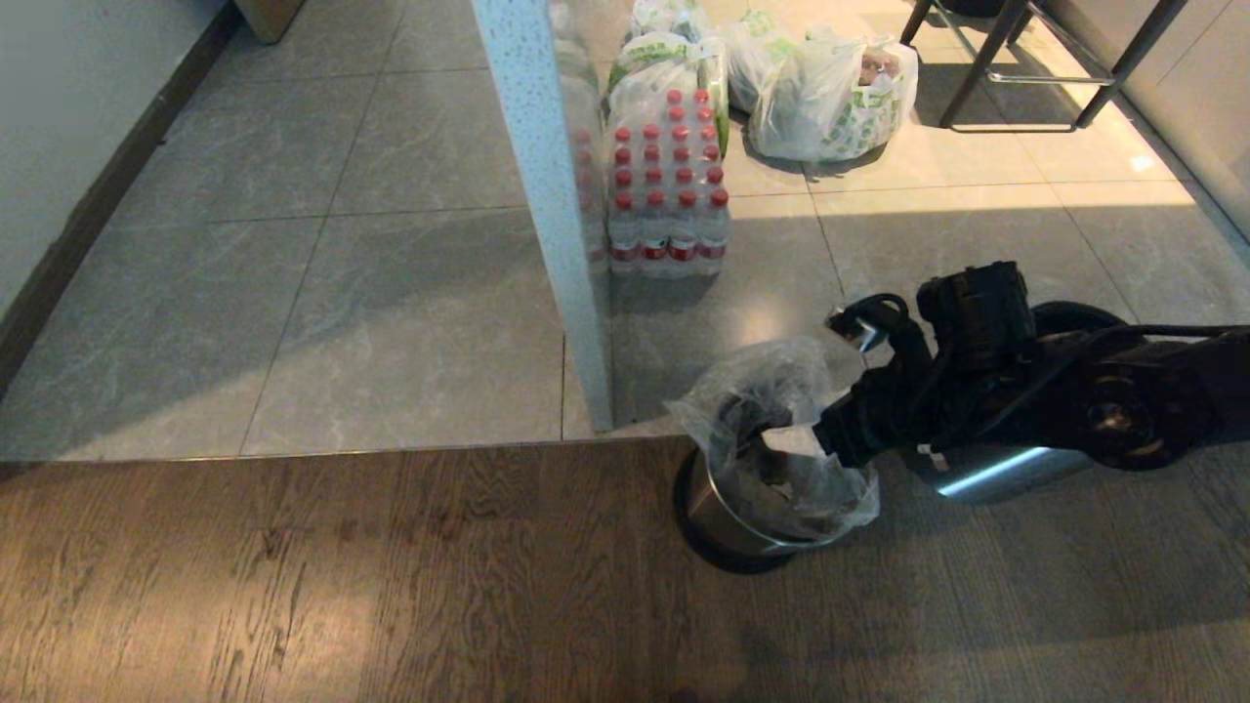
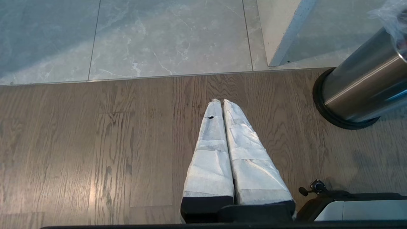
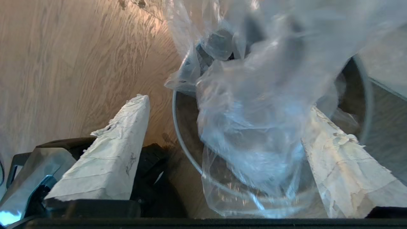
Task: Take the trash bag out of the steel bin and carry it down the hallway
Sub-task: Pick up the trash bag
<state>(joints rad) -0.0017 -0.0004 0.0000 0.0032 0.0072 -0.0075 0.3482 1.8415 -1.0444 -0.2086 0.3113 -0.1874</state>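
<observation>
The bag (image 1: 781, 430) is sitting in the bin (image 1: 723, 522), its loose top bunching above the rim. The right gripper (image 3: 222, 140) is straddling that bunch, fingers (image 3: 111, 152) wide apart, one outside the bin's rim. The left gripper (image 2: 221, 105) is idling well beside the bin, fingers together.
</observation>
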